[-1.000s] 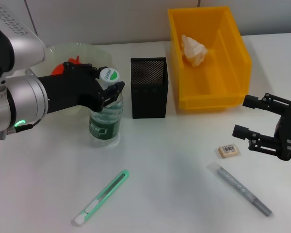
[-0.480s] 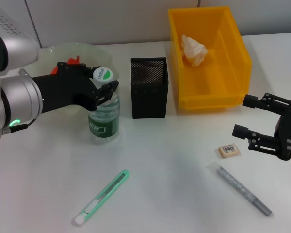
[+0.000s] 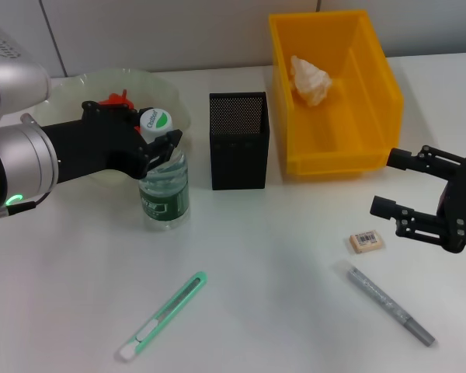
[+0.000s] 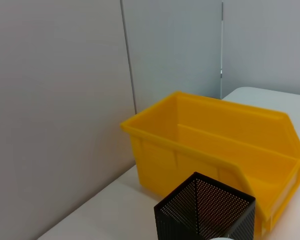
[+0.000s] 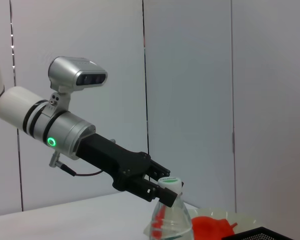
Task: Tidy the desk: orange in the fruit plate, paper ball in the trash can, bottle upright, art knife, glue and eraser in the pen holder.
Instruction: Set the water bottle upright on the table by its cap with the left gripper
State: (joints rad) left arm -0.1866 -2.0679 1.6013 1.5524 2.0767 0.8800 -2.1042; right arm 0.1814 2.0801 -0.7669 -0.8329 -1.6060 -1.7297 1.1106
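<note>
Our left hand [image 3: 157, 145] is clamped on the neck of the bottle [image 3: 165, 186], which stands upright on the bench [image 3: 279, 264]; we judge the grip high near the cap keeps it steady while its base settles, with the pen holder [image 3: 239, 140] just to the hand's right and the fruit plate [image 3: 159, 93] behind it, something orange-red showing in the plate. Our right hand [image 3: 404, 194] hovers with fingers apart above the bench, the eraser [image 3: 366, 242] just below and inward of it and the grey glue stick [image 3: 388, 304] nearer to us, so it seems poised for those small items. The green art knife [image 3: 163, 314] lies well forward of the left hand. The paper ball [image 3: 311, 79] already sits in the yellow trash can [image 3: 373, 85]. The right wrist view shows the left hand pinching the bottle neck side-on, which the head view half hides; the left wrist view shows only the pen holder and trash can, none of its own fingers.
</note>
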